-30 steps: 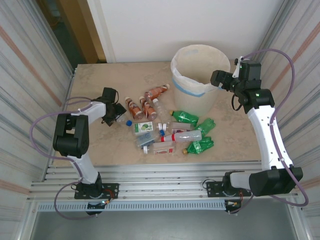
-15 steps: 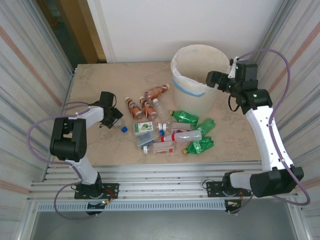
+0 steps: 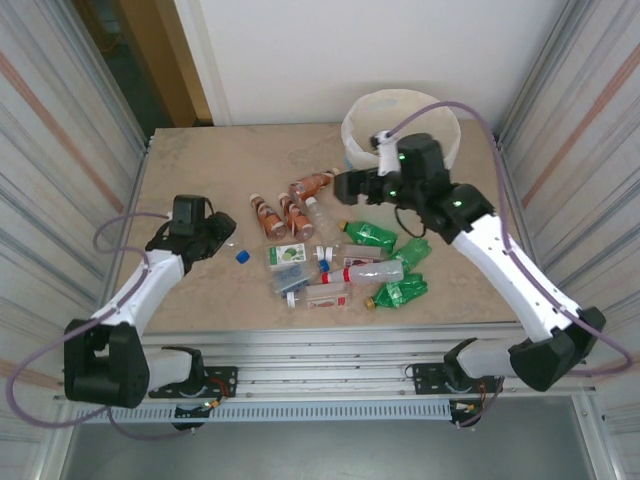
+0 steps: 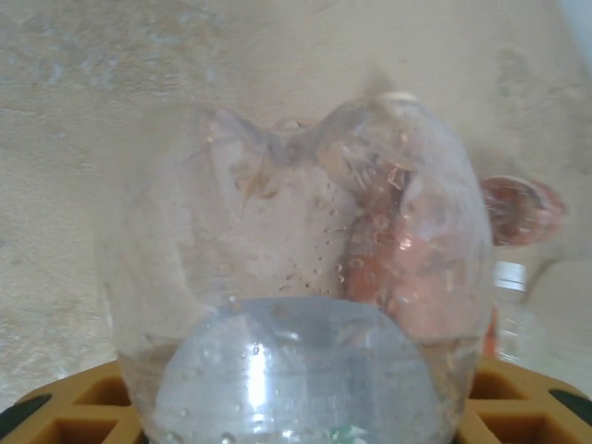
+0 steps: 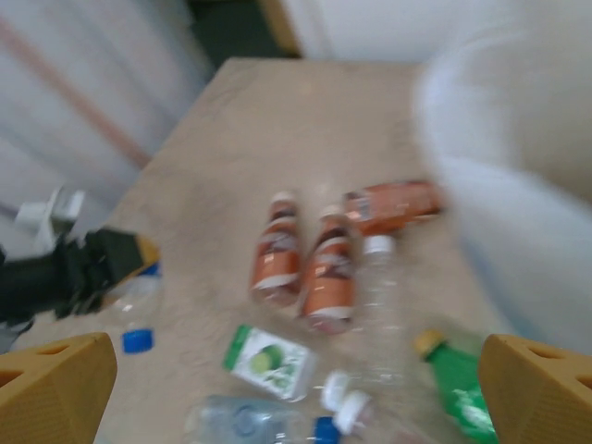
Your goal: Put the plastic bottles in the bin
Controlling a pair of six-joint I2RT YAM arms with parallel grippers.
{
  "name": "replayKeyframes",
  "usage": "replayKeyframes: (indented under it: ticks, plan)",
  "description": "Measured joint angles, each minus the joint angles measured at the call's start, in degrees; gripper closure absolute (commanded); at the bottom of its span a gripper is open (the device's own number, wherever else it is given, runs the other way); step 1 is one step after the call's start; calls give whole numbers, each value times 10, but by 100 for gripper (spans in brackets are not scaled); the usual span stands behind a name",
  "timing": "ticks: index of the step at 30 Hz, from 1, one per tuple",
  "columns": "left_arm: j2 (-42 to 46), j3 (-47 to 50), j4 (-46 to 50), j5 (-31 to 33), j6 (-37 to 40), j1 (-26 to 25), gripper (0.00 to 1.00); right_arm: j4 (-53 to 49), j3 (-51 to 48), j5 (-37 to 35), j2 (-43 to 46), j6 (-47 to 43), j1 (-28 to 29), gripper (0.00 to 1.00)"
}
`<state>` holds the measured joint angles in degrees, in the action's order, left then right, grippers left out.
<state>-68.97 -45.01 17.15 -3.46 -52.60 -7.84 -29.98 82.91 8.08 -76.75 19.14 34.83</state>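
Observation:
My left gripper (image 3: 220, 236) sits at the table's left and is shut on a clear plastic bottle (image 4: 296, 250), whose crumpled body bulges up between the yellow fingers (image 4: 55, 416). My right gripper (image 3: 345, 186) hovers open and empty above the pile, its fingers (image 5: 55, 388) spread wide. Below it lie three orange-labelled bottles (image 3: 290, 208), green bottles (image 3: 372, 235) and clear ones (image 3: 372, 272). The cream-white bin (image 3: 360, 115) stands at the back right, partly hidden by my right arm. It appears as a blur (image 5: 518, 222) in the right wrist view.
The held bottle's blue cap (image 3: 241, 256) is just right of my left gripper. A lime-labelled bottle (image 3: 288, 255) and more caps sit in the pile's middle. Corrugated walls close in both sides. The near edge is a metal rail (image 3: 320, 350).
My right arm swung from beside the bin leftward to above the orange bottles. My left arm drew back toward the left with the clear bottle in it.

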Motion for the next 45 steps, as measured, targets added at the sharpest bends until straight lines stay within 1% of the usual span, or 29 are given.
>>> replayKeyframes:
  ticks: [4, 9, 14, 16, 20, 23, 28, 31, 33, 37, 40, 42, 43, 45]
  plan:
    - [50, 9, -9, -23, -4, 0, 52, 22, 0, 32, -66, 7, 59, 5]
    - [92, 9, -12, -42, -11, -2, 52, 44, 0, 76, -145, 19, 112, 11]
    - [115, 9, -11, -51, -17, -2, 53, 64, 23, 128, -219, 33, 159, 19]
    - [117, 9, -11, -56, -18, -2, 53, 74, 33, 144, -242, 34, 174, 21]
    - [129, 9, -10, -60, -28, -12, 53, 93, 44, 165, -271, 34, 198, 24]
    - [149, 14, -12, -61, -35, -23, 53, 98, 61, 179, -293, 34, 208, 31]
    - [166, 18, -11, -63, -43, -28, 53, 107, 88, 194, -327, 34, 207, 39]
    - [173, 21, -12, -60, -45, -33, 53, 111, 98, 206, -344, 36, 207, 47]
    - [177, 25, -11, -59, -48, -39, 53, 114, 105, 214, -352, 39, 208, 56]
    - [185, 27, -10, -40, -52, -48, 53, 116, 112, 227, -359, 56, 207, 81]
    - [186, 27, -9, -34, -54, -50, 49, 117, 112, 233, -359, 57, 206, 92]
    - [186, 27, -9, -31, -58, -51, 41, 118, 112, 233, -359, 57, 204, 99]
    - [186, 28, -9, -30, -60, -51, 37, 119, 112, 233, -359, 57, 203, 100]
    - [185, 28, -6, -27, -62, -51, 25, 121, 112, 233, -359, 57, 202, 100]
